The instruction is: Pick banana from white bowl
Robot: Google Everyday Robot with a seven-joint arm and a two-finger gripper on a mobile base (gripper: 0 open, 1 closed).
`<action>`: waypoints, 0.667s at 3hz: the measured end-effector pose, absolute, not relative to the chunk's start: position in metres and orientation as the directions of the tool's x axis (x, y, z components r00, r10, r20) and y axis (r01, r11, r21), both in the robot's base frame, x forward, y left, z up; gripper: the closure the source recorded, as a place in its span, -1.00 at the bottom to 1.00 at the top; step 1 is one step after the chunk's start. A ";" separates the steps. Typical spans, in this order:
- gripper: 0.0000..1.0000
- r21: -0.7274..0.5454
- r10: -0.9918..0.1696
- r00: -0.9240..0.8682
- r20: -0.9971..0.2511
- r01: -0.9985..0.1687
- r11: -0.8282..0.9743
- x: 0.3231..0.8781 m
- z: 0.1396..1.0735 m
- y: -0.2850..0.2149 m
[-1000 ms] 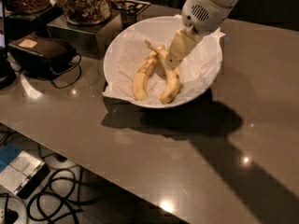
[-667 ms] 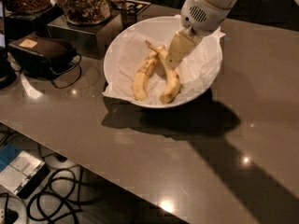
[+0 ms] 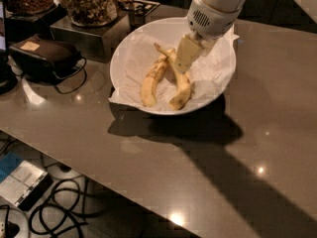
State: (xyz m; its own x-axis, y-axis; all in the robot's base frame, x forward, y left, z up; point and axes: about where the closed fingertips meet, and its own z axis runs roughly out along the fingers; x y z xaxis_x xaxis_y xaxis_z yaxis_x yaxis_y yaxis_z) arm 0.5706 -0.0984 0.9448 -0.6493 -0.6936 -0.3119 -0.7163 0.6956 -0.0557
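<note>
Gripper (image 3: 183, 59) above white bowl (image 3: 163, 25), tip over upper part of banana (image 3: 181, 87); whether it touches, grasps or has released it cannot be told. Banana lies on crumpled paper lining (image 3: 213, 74) near bowl centre, stem toward far rim. Shorter banana (image 3: 150, 82) just beside it, on side nearer black case (image 3: 47, 56). Bowl rests on grey table (image 3: 99, 143).
</note>
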 end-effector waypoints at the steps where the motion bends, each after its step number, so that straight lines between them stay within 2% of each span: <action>1: -0.24 -0.097 -0.663 -0.693 -0.284 -0.667 0.739 0.580 0.940 -0.104; 2: -0.28 -0.110 -0.668 -0.704 -0.242 -0.664 0.739 0.586 0.929 -0.098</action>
State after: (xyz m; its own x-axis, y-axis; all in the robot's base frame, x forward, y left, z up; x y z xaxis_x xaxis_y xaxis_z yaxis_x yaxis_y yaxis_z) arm 0.5856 -0.0978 0.9294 -0.7035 -0.6681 -0.2422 -0.6642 0.7394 -0.1103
